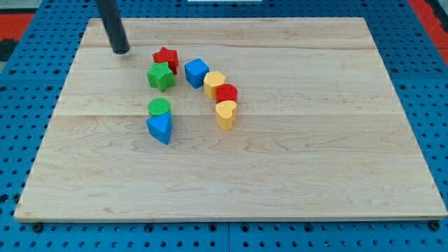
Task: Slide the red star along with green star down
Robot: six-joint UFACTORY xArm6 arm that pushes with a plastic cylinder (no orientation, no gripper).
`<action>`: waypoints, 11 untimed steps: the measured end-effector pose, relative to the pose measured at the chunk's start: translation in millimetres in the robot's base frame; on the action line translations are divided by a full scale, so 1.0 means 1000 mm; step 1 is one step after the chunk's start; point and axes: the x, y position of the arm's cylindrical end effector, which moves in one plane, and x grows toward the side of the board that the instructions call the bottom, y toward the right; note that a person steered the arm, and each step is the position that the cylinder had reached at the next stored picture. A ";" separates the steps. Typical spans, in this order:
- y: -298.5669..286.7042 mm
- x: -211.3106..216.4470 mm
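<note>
The red star [166,58] lies near the board's upper left, with the green star [161,76] touching it just below. My tip [121,50] rests on the board up and to the left of both stars, about a block's width left of the red star, touching neither.
A blue cube [197,72], a yellow hexagon-like block [214,83], a red cylinder [226,93] and a yellow heart [225,114] curve down to the right of the stars. A green cylinder [159,107] and a blue triangle [160,128] sit below the green star. The wooden board [315,175] lies on a blue pegboard.
</note>
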 end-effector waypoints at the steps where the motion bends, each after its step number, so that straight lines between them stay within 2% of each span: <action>1: 0.028 0.008; 2: 0.038 0.030; 3: 0.038 0.033; 5: 0.035 -0.011; 6: 0.044 -0.010; 8: 0.053 0.026; 9: 0.053 0.027; 11: 0.064 -0.017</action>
